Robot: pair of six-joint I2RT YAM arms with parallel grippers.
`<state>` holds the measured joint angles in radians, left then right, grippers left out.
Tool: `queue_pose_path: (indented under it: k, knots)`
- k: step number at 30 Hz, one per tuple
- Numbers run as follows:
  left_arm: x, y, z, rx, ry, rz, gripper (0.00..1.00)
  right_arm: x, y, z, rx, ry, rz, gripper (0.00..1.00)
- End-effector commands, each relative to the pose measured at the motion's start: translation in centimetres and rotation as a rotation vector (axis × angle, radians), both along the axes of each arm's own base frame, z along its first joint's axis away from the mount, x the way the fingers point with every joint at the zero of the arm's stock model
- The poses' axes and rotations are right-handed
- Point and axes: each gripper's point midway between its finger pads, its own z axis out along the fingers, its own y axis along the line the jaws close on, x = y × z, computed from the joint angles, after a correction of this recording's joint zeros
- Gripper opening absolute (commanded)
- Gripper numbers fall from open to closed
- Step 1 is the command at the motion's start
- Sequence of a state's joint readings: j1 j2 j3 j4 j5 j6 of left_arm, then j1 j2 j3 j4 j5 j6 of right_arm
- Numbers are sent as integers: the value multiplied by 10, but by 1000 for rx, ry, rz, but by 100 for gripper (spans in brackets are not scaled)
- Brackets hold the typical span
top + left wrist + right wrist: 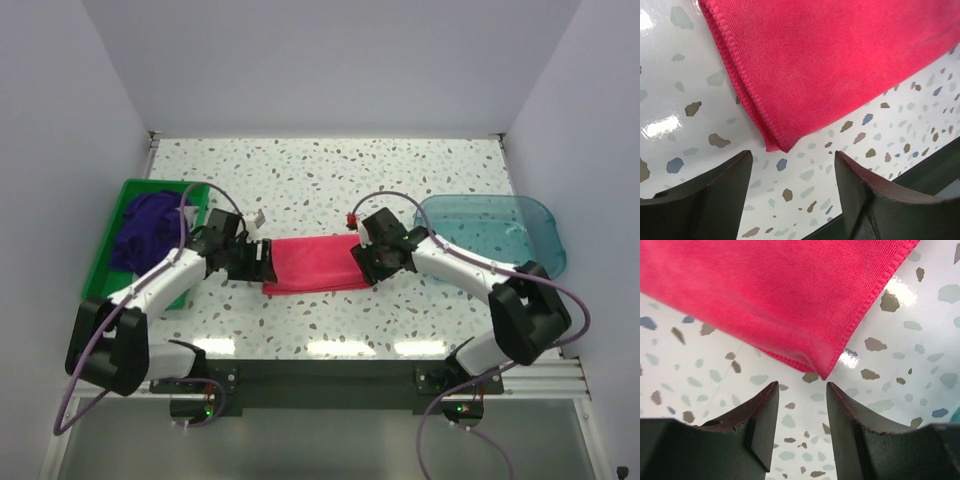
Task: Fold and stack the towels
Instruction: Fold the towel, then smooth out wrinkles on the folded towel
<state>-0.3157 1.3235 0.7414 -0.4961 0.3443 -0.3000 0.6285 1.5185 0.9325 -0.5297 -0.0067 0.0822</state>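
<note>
Bin (108,238) and tray (520,215) flank the pink towel (312,262).

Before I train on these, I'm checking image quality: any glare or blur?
Top external: light strips reflect off the table near its front edge. Left wrist: glare patch left of the pink towel, hem sharp. Right wrist: glare by its corner.

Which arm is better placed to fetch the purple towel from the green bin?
Left, probably: the left gripper, open, sits beside the green bin holding the purple towel; the right gripper lies beyond the pink towel.

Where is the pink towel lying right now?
In the top view, the pink towel lies folded mid-table, between the left gripper and the right gripper.
</note>
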Motion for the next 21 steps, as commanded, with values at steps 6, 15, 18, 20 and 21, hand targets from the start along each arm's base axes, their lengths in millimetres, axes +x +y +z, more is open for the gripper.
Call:
queue_pose_path:
  k: [6,15,18,20,21]
  knots:
    - [19,-24,61,-150,-125,43,71,9,19,57,162,-113,-68,47]
    - [38,-65,41,-114,-84,-41,47,49,36,44,193,-160,-239,40]
    - [34,-56,11,-46,-29,-26,44,50,37,22,173,-124,-257,39]
    - [25,-48,-10,-9,14,-9,40,47,38,11,172,-103,-261,38]
    - [21,-46,-16,-2,24,-5,38,41,36,1,169,-82,-272,38]
